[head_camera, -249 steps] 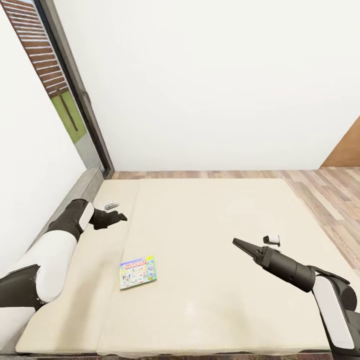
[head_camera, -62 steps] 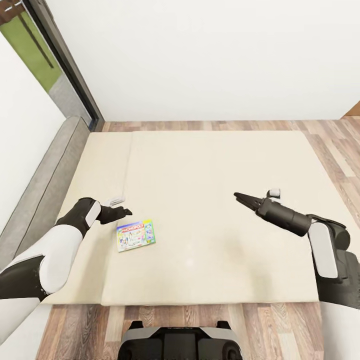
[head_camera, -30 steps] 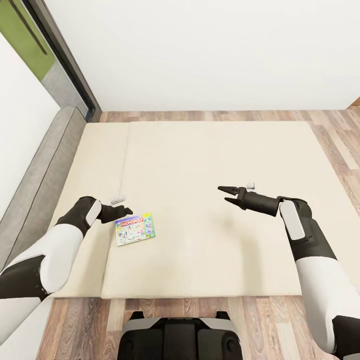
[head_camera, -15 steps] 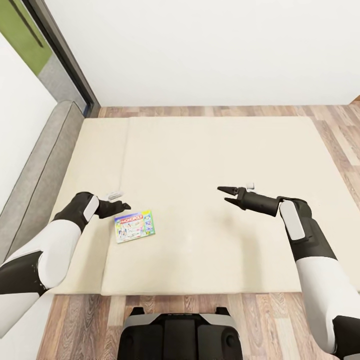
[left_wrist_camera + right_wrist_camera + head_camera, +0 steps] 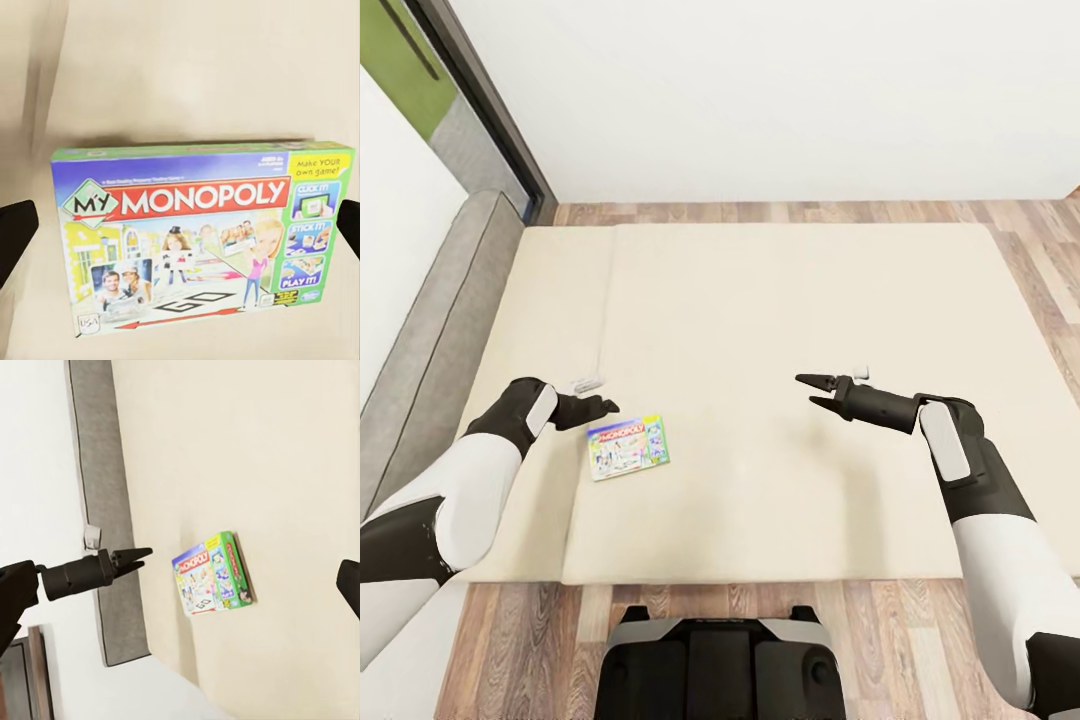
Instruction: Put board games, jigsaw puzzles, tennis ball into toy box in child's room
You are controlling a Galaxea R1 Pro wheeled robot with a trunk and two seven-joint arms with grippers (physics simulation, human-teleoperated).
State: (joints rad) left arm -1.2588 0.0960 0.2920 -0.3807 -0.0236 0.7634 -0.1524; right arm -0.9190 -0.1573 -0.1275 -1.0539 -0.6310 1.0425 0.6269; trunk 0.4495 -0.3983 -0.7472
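One board game [image 5: 628, 447], a green "My Monopoly" box, lies flat on the cream bed [image 5: 780, 300] near its front left. My left gripper [image 5: 605, 406] hovers just beyond the box's far left corner, open and holding nothing. In the left wrist view the board game [image 5: 195, 232] lies below the left gripper [image 5: 182, 229], whose fingertips [image 5: 15, 232] stand wide apart. My right gripper [image 5: 807, 389] is open above the middle of the bed, well to the right of the box. The right wrist view looks across the bed at the board game [image 5: 214, 574] and the left gripper [image 5: 139, 556].
A grey padded headboard [image 5: 430, 330] runs along the bed's left side, with a dark window frame [image 5: 490, 110] behind it. Wood-plank floor [image 5: 810, 212] borders the bed at the far side and in front. My base [image 5: 720, 660] stands at the bed's front edge.
The head view has shifted slightly, so the bed sits a little higher in the picture. My left gripper holds its place by the box. The right arm, drawn in earlier, stays stretched out.
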